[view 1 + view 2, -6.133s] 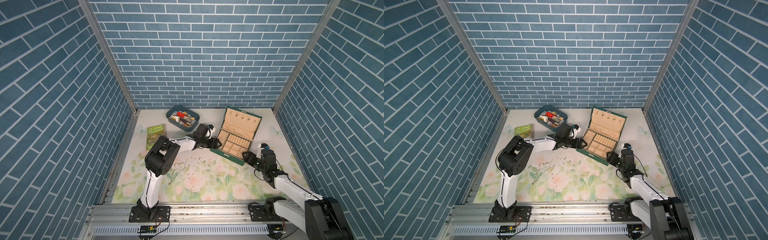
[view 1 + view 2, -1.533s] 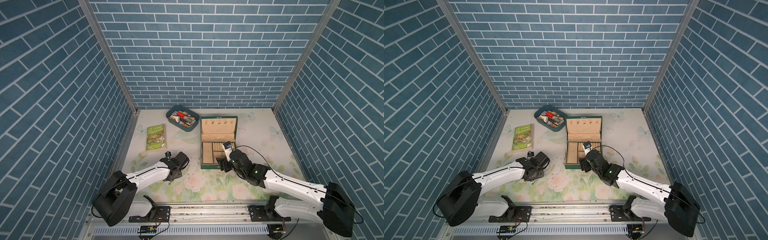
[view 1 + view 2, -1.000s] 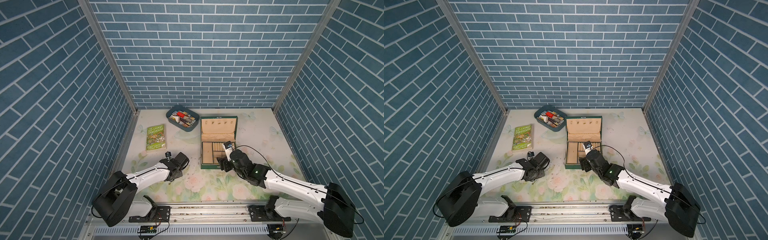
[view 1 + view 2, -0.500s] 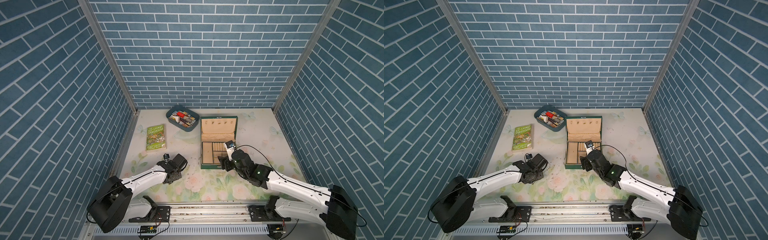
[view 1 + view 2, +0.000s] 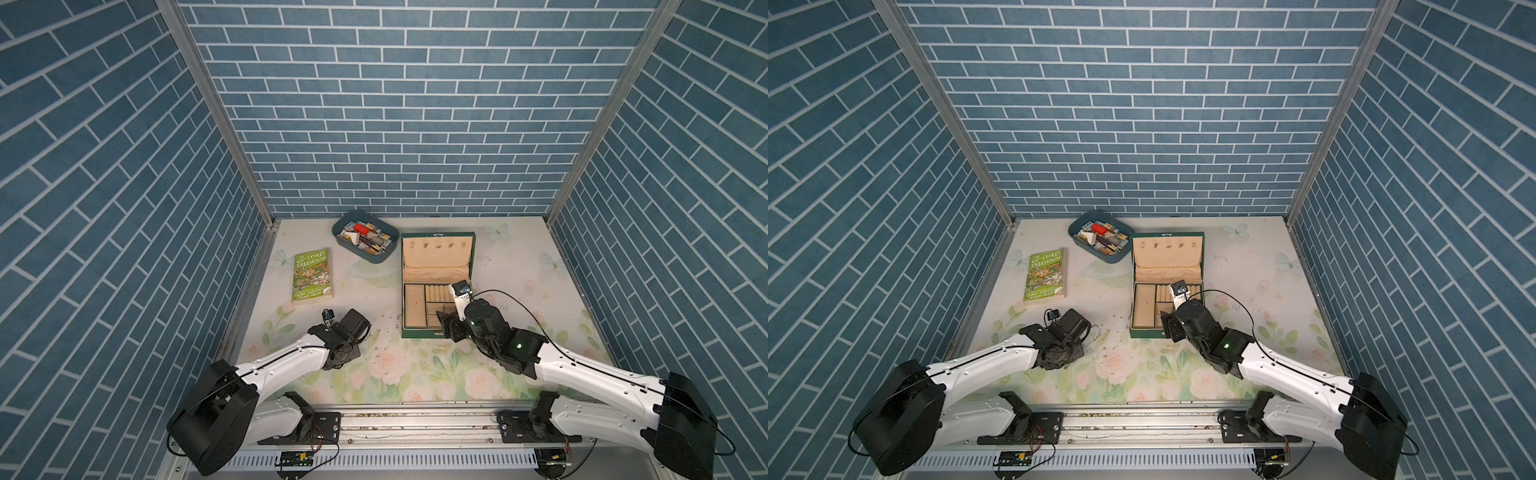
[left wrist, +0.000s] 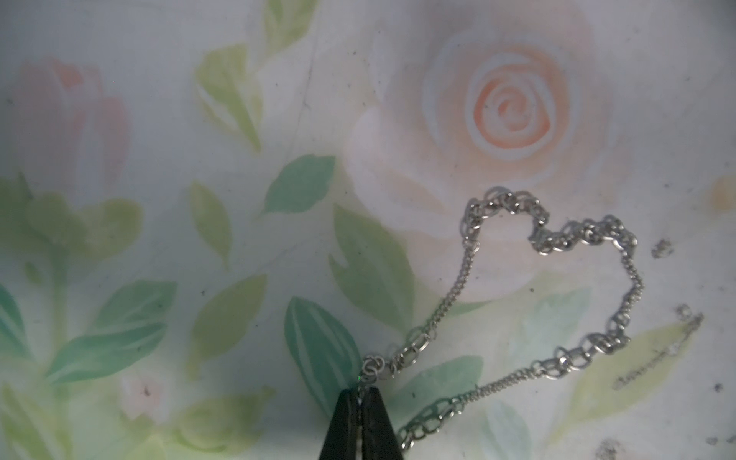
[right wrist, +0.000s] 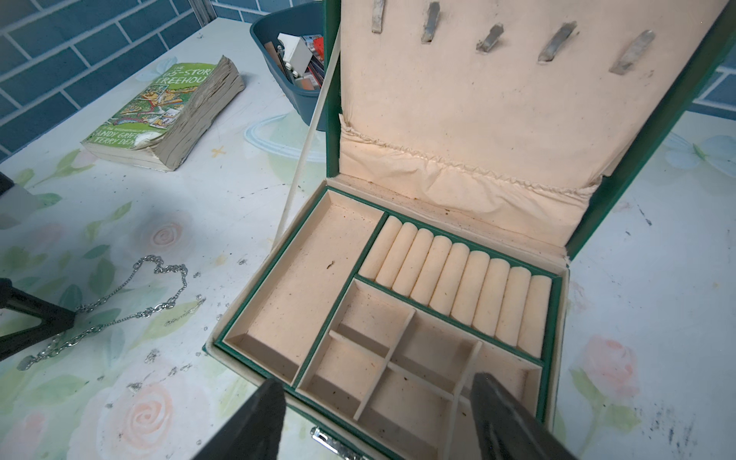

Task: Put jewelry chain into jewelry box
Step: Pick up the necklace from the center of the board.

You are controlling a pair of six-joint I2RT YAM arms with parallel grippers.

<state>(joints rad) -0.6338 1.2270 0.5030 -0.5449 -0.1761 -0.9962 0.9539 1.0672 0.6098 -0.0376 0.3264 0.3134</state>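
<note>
Left gripper (image 6: 361, 392) has just snapped shut, pinching an end link of the jewelry chain (image 6: 553, 239). The rest loops on the mat ahead of its tips. Grasp looks made, lift next. Right gripper (image 7: 376, 388) hangs wide over the open, empty jewelry box (image 7: 318, 286).

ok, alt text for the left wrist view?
The left gripper, shut, pinches a thin silver chain at its tip. The rest lies in a loose loop on a floral table cover, near a printed peach rose.
</note>
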